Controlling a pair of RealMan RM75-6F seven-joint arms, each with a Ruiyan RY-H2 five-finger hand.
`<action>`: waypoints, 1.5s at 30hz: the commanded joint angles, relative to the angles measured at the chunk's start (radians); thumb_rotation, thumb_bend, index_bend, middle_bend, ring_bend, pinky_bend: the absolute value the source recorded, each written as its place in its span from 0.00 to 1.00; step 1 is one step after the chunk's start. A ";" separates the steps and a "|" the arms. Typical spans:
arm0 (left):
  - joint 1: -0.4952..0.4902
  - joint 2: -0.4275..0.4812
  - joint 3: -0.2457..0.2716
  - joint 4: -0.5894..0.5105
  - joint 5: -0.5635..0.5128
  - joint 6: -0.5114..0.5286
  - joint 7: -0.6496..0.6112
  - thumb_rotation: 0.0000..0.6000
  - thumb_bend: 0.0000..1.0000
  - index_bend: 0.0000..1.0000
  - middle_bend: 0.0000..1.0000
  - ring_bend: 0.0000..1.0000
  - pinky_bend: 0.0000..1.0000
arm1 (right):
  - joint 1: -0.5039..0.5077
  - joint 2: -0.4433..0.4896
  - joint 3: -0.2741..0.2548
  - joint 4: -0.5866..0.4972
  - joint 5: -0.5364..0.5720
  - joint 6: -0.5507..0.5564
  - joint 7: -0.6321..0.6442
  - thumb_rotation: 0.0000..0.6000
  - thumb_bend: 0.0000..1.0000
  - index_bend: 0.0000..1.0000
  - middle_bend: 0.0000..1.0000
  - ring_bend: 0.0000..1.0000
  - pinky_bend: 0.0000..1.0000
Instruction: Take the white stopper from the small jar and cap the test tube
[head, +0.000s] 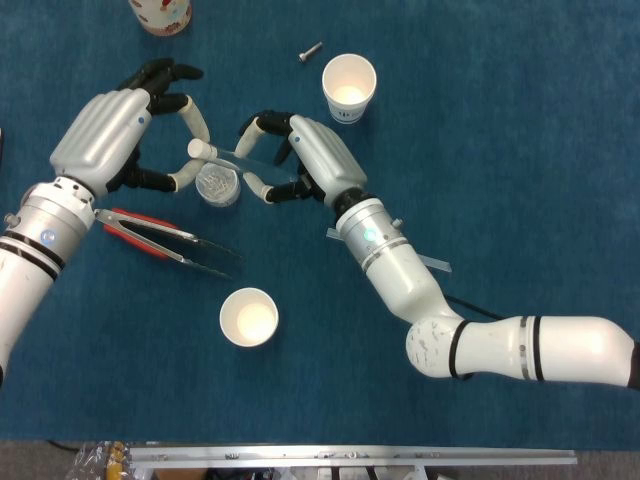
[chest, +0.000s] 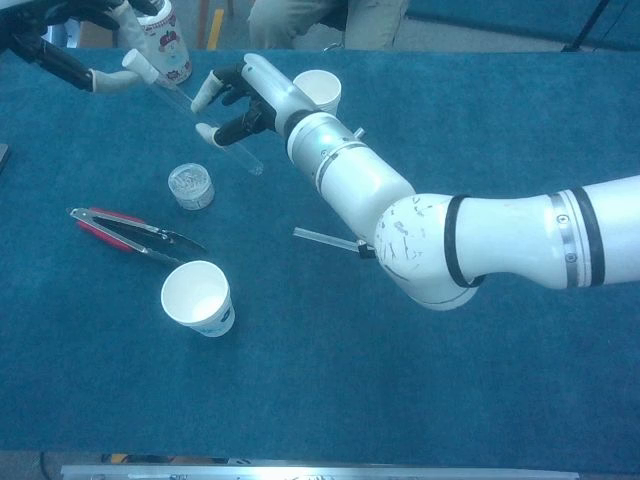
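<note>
The right hand (head: 305, 160) holds the clear test tube (head: 245, 157) aloft over the blue tabletop (head: 500, 150), its fingertips pinching the tube around its middle while the open end points toward the left hand (head: 110, 135). The left hand pinches the white stopper (head: 197, 148) between thumb and a fingertip, right at the tube's mouth; whether the stopper is fully seated cannot be told. In the chest view the tube (chest: 205, 125) slants up and away from the right hand (chest: 245, 100) toward the stopper (chest: 133, 61) near the picture's top left corner, where only the fingers of the left hand (chest: 75, 65) show.

The small jar (head: 217, 184) stands on the tabletop directly beneath the tube, between the two hands, its top uncovered. Just on the left-arm side of the jar lie red-handled tongs (head: 160, 238), tips pointing toward a paper cup (head: 248, 317) that stands nearer the robot than the jar. A second paper cup (head: 349, 88) stands beyond the jar, close to the right hand's back, and a small bolt (head: 309, 50) lies just beyond that cup. A patterned cup (head: 160, 14) sits at the tabletop's far edge, beyond the left hand. The widest bare stretch of tabletop lies well to the right-arm side of the jar.
</note>
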 joint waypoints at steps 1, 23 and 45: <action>0.002 0.004 0.000 0.000 0.004 -0.001 -0.003 1.00 0.39 0.48 0.11 0.00 0.02 | -0.001 0.003 -0.002 -0.002 0.001 -0.002 -0.002 1.00 0.36 0.61 0.34 0.22 0.43; 0.016 0.044 0.001 0.005 0.050 0.001 -0.019 1.00 0.39 0.25 0.04 0.00 0.02 | -0.017 0.074 -0.019 -0.071 0.009 0.003 -0.048 1.00 0.35 0.61 0.34 0.22 0.43; 0.021 0.049 0.020 0.050 0.065 0.054 0.094 1.00 0.38 0.24 0.04 0.00 0.02 | -0.028 0.157 -0.060 -0.129 0.023 0.004 -0.097 1.00 0.36 0.61 0.34 0.22 0.43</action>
